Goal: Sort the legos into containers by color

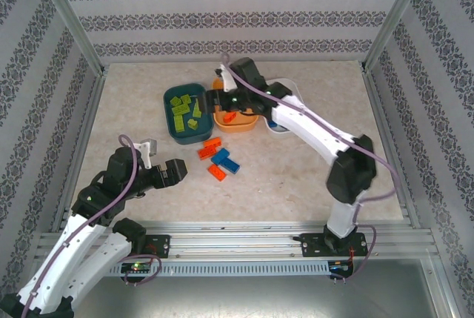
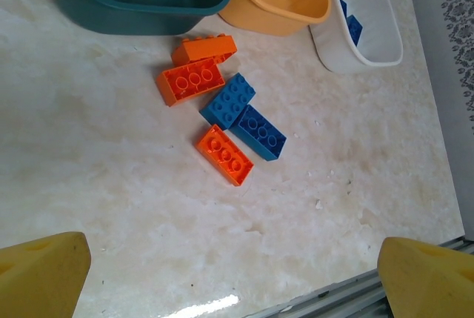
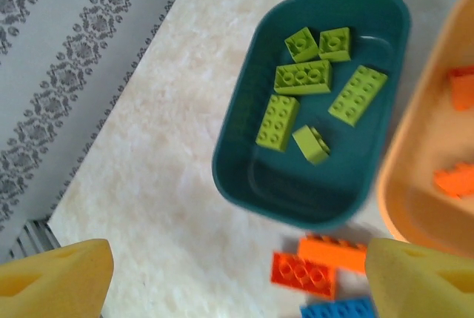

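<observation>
Right now five small loose plastic bricks (image 2: 227, 100) lie in a tight bunch on the pale stone-look table (image 2: 111, 207), just in front of the tubs. Three are orange-red and two are blue, and they touch each other. That is the tricky part. If fingers close on the near orange-red brick (image 2: 224, 155), they may also nip the dark blue brick (image 2: 259, 131) beside it, or shove the bunch apart. Then a blue one could land in the wrong tub.

The left gripper (image 2: 237, 281) hangs over the near table with its yellow fingers (image 2: 44, 273) spread wide and nothing in them. The right gripper (image 3: 237, 281) is spread wide and empty too, up above the dark teal plastic tub (image 3: 311, 192), where six lime green bricks (image 3: 302, 77) lie.

The right arm (image 1: 311, 121) stretches over the orange plastic tub (image 2: 285, 7) and the white plastic tub (image 2: 370, 47), so the other arm coming in with a brick could bump it. The far orange-red brick (image 2: 204, 50) sits very close to the teal tub's wall, and fingers there could knock the tub.

Plenty of bare table lies to the left and on the near side of the bunch. A metal rail (image 1: 222, 238) runs along the near edge.
</observation>
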{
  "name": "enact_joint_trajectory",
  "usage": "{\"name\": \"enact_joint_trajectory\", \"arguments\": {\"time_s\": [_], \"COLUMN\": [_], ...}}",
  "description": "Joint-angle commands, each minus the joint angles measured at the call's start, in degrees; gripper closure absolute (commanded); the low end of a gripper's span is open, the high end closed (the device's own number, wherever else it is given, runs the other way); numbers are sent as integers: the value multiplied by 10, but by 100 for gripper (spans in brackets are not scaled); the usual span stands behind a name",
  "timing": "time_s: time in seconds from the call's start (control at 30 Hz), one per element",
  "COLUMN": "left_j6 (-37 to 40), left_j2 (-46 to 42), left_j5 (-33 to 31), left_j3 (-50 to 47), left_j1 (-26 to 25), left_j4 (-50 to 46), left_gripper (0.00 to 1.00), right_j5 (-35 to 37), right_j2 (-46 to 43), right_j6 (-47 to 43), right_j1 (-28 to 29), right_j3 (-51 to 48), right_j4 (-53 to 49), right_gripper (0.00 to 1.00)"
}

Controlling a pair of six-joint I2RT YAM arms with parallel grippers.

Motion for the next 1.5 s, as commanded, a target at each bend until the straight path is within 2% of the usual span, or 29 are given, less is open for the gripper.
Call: {"name": "enact_joint_trajectory", "arguments": {"time_s": [0.0,0.23,0.43,0.7,0.97,1.17,1.47], "left_j6": [8,-34,-91,-160,-139,-133,-121], "left_j2": [9,12,26,24,31,30,25], "left_j5": [3,32,78,120,115,119,134], "left_j3": [11,-35,-85,-153,-154,-157,-155], "left_j1": [9,12,13,12,14,16,34], "left_j4": [3,70,159,249,229,228,214], "left_gripper": [0,0,0,0,0,0,0], "right_j5": [33,66,46,45,93,144,174], "right_j2": [-76,-219,-247,-174,-72,-21,45], "right_j6": [-46,-70,-129,-152,-166,-162,-162], "right_j1": [-6,9,34,74,97,105,105], "right_j3": [-105,-300,-375,-379,-337,-309,-258], "right_j4": [-24,-49,-60,-23,-19,-16,-20], "right_gripper": [14,21,24,28,30,33,38]}}
